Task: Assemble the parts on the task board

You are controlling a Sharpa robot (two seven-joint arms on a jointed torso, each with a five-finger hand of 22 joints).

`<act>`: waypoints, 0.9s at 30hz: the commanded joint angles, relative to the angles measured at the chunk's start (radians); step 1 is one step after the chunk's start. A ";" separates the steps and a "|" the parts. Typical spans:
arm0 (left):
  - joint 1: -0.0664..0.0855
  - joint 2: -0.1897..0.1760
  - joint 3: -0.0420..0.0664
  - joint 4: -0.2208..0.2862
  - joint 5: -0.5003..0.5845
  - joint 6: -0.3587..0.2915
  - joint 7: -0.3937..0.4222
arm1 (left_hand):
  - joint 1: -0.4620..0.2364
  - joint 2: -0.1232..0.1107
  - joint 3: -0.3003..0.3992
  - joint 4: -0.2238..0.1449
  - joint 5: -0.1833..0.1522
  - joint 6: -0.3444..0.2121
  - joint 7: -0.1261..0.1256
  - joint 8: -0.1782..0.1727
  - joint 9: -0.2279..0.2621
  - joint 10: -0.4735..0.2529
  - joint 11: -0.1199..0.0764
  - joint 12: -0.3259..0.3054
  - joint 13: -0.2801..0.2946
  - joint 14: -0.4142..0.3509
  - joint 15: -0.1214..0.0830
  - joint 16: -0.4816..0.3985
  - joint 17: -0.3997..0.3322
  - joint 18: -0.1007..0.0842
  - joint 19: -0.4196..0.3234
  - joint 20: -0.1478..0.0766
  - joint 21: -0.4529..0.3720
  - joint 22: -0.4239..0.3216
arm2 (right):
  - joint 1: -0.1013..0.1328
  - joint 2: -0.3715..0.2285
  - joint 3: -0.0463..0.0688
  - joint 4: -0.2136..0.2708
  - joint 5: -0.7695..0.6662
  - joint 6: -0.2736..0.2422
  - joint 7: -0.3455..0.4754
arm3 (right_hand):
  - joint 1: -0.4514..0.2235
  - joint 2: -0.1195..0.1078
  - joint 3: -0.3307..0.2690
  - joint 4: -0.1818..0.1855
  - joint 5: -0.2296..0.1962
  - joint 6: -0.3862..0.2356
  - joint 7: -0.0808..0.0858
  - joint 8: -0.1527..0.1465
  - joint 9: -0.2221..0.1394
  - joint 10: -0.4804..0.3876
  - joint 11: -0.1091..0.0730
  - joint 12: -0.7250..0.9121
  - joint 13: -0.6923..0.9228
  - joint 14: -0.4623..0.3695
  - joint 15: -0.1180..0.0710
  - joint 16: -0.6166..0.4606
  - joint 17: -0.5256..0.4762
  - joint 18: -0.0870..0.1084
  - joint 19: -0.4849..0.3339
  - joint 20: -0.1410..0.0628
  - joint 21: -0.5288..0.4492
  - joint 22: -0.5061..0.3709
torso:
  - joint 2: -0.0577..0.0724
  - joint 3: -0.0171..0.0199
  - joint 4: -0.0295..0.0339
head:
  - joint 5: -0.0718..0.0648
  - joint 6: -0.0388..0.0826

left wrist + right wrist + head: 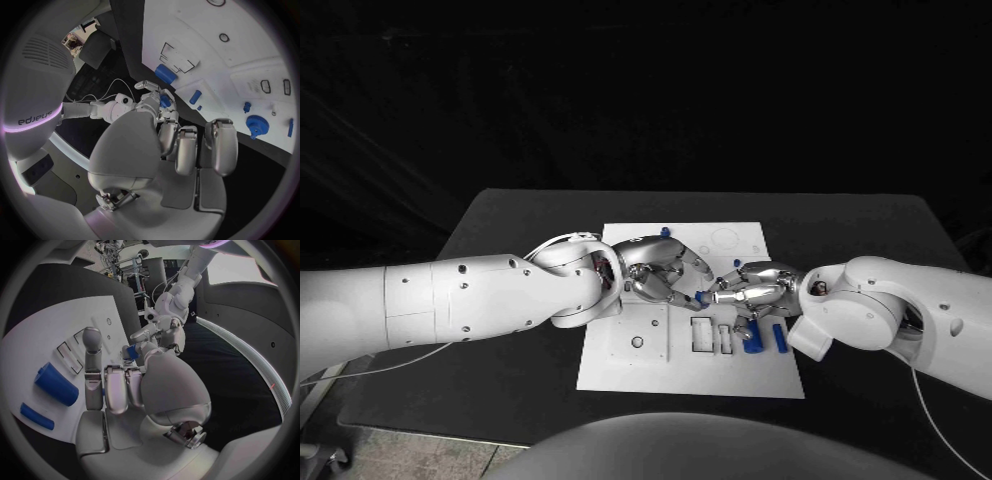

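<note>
Meeting above the task board (625, 370), your left robot hand (658, 268) and right robot hand (750, 292) both pinch one small blue part (700, 297) between their fingertips

Both arms reach in over the task board (733, 375) and meet above its middle. The left hand (661, 268) sits palm-down-ish with its fingers curled toward the right hand (750, 292), and the two are fingertip to fingertip. There's a small blue part (700, 297) right where they meet, pinched in the right hand's fingertips as far as the wrist views show; the left hand's fingertips are on it too. The right forearm angles in low beside the board's near right corner.
</note>
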 commanded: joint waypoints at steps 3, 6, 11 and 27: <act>0.000 -0.014 0.000 -0.011 -0.005 -0.019 -0.010 | -0.032 -0.018 -0.039 0.033 -0.031 -0.079 0.000 -0.003 -0.026 -0.046 0.003 -0.050 0.091 0.105 0.008 0.002 0.263 0.008 -0.003 0.008 -0.010 0.222 | 0.000 0.002 0.000 0.000 -0.058 -0.032 -0.013 | -0.005 0.002 0.133 -0.122 -0.010 0.002 0.002 0.080 0.069 0.021 -0.005 0.001 0.160 0.037 -0.005 -0.004 0.006 0.017 0.004 -0.006 0.008 0.006 | 0.001 -0.0001 0.0001 | 0.007 0.000; 0.000 -0.025 0.000 -0.015 -0.005 -0.022 -0.014 | -0.043 -0.031 -0.053 0.051 -0.032 -0.088 0.000 0.000 -0.031 -0.060 0.003 -0.066 0.081 0.105 0.007 0.002 0.263 0.008 -0.005 0.008 -0.010 0.221 | 0.000 0.004 0.000 0.001 -0.085 -0.046 -0.021 | -0.006 -0.001 0.143 -0.128 -0.012 0.002 0.002 0.082 0.070 0.025 -0.005 0.003 0.163 0.040 -0.006 -0.001 0.011 0.016 0.009 -0.007 0.017 0.010 | 0.001 -0.0011 0.0012 | 0.008 0.000; 0.000 -0.059 -0.001 -0.020 -0.002 -0.029 -0.023 | -0.044 -0.037 -0.059 0.058 -0.032 -0.085 0.000 0.004 -0.033 -0.074 0.002 -0.083 0.071 0.105 0.007 0.002 0.263 0.008 -0.004 0.007 -0.009 0.222 | 0.012 0.009 0.001 0.017 -0.244 -0.090 -0.040 | -0.010 -0.008 0.159 -0.139 -0.019 0.004 0.001 0.084 0.070 0.033 -0.007 0.008 0.169 0.045 -0.009 0.002 0.015 0.012 0.025 -0.010 0.048 0.023 | 0.000 -0.0028 0.0010 | 0.013 0.000; 0.005 -0.185 -0.004 0.029 -0.001 -0.032 -0.079 | -0.027 -0.025 -0.065 0.057 -0.032 -0.028 0.001 0.034 -0.031 -0.055 0.002 -0.068 0.074 0.105 0.006 0.002 0.263 0.007 -0.001 0.006 -0.005 0.223 | 0.158 0.164 0.001 0.041 -1.511 -0.244 0.113 | -0.057 -0.082 0.234 -0.194 -0.191 0.147 -0.021 -0.051 0.006 0.107 -0.023 0.070 0.260 0.093 -0.026 0.107 0.193 -0.045 0.154 -0.026 0.419 0.182 | -0.007 -0.0118 0.0198 | 0.022 0.000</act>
